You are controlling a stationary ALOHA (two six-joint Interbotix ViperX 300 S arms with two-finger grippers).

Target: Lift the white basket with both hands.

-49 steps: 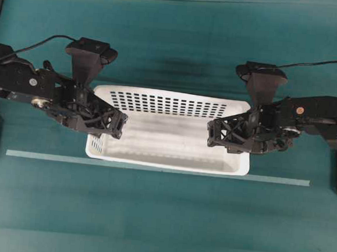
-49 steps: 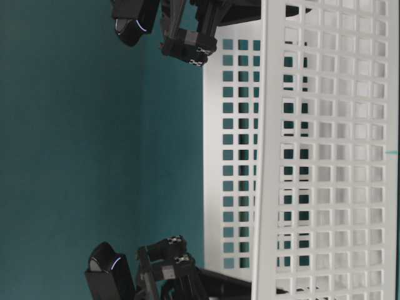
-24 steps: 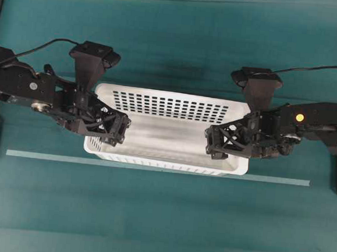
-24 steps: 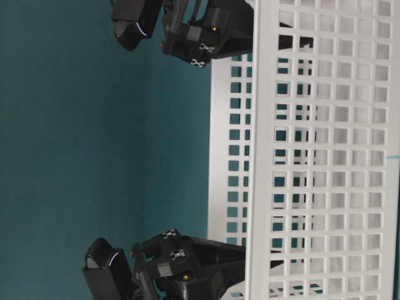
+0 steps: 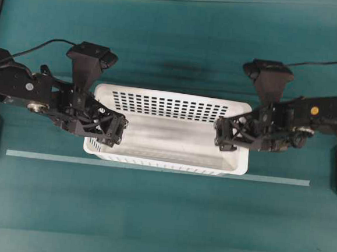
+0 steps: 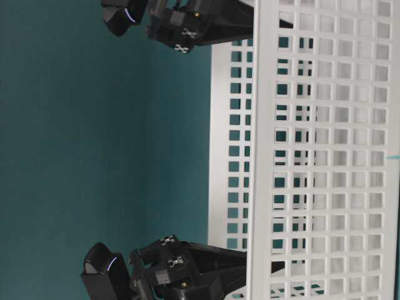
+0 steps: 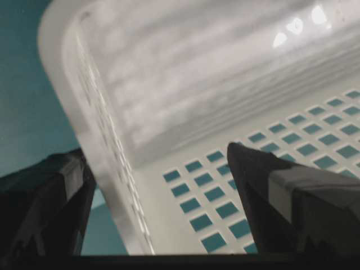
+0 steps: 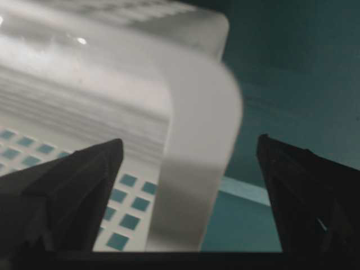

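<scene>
The left pincer [image 5: 114, 134] stands spread wide, one finger either side of the white basket [image 5: 168, 130]'s left end wall — not gripping. The right pincer [image 5: 225, 136] likewise straddles the right end rim, apart. The basket sits on the teal desk [image 5: 161, 219], just behind a pale tape strip [image 5: 275, 180].

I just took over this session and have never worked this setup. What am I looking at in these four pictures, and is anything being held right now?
Two black robot arms work over a teal table. The top-down picture shows both: the left gripper and the right gripper each sit at a short end of the white basket. The sideways picture is a low camera at table level, looking through the basket's slotted wall. The last two come from cameras on the wrists: each shows two dark fingers standing wide, one inside and one outside the basket's rim. So both grippers are open and straddle the end walls; nothing is gripped. A pale tape line runs along the table by the basket.
</scene>
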